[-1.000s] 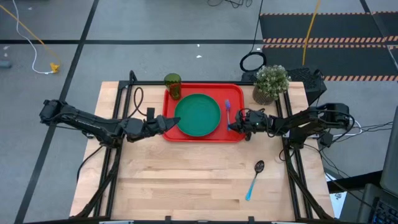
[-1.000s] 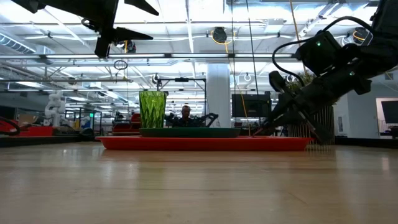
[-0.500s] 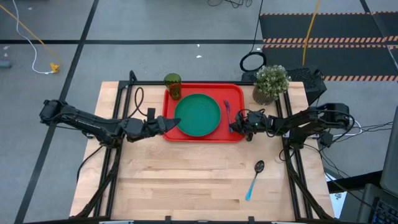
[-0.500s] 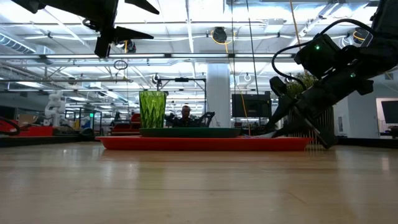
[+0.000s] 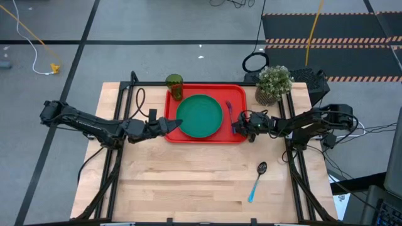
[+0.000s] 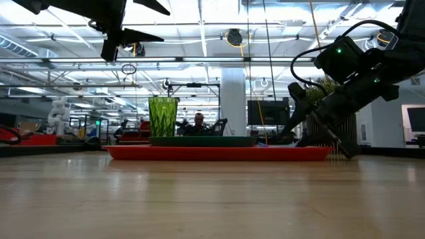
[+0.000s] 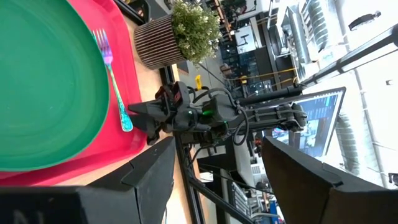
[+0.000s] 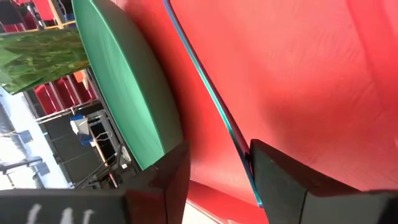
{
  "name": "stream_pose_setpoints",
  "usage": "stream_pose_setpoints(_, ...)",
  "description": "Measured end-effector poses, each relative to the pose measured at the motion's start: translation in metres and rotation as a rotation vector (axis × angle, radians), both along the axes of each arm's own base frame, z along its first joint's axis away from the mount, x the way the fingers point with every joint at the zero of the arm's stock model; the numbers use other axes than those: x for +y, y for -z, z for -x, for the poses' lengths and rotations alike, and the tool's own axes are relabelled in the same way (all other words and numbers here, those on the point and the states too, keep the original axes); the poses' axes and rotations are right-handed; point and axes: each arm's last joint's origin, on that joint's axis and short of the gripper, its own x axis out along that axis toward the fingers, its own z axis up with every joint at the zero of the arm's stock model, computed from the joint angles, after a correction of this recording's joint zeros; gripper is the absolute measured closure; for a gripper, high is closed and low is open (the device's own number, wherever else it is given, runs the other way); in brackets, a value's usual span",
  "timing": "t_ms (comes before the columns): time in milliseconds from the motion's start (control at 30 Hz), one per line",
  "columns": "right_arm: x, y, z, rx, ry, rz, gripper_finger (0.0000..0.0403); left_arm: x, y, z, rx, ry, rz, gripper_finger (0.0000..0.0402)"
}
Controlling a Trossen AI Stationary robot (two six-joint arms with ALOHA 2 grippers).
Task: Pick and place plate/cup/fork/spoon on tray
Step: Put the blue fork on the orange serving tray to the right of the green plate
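Observation:
The red tray (image 5: 173, 135) holds the dark-green plate (image 5: 201, 115), with the olive cup (image 5: 174, 86) upright at its far left corner. The fork (image 5: 230, 113) lies flat on the tray floor, right of the plate. The spoon (image 5: 257, 181) rests on the wood near the table's right edge. My right gripper (image 5: 237, 127) is open at the fork's handle end, one finger on each side of the handle (image 8: 211, 93). My left gripper (image 5: 169, 124) hangs open and empty above the tray's left rim. My right gripper comes slanting down from the table's right side, crosswise to the fork. The handle's end (image 8: 245, 158) runs close by the inner edge of one finger (image 8: 292, 180). I cannot tell whether they touch. The fork lies on the tray.
A potted plant (image 5: 274, 83) stands just past the tray's far right corner, beside my right arm. Bare wood stretches from the tray to the table's near edge, apart from the spoon.
My right gripper has opened at the fork's handle end and let go of it. The fork now lies on the tray beside the plate.

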Motion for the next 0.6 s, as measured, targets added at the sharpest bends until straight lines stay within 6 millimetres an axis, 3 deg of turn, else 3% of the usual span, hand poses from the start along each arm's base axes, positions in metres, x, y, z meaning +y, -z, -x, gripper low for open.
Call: stream_pose_setpoints(600,-0.0001,0.0009,0.0022,0.086,-0.128,0.209,0.0245,0.0057,-0.0001,-0.0006,0.002,-0.025,-0.007,0.0160)
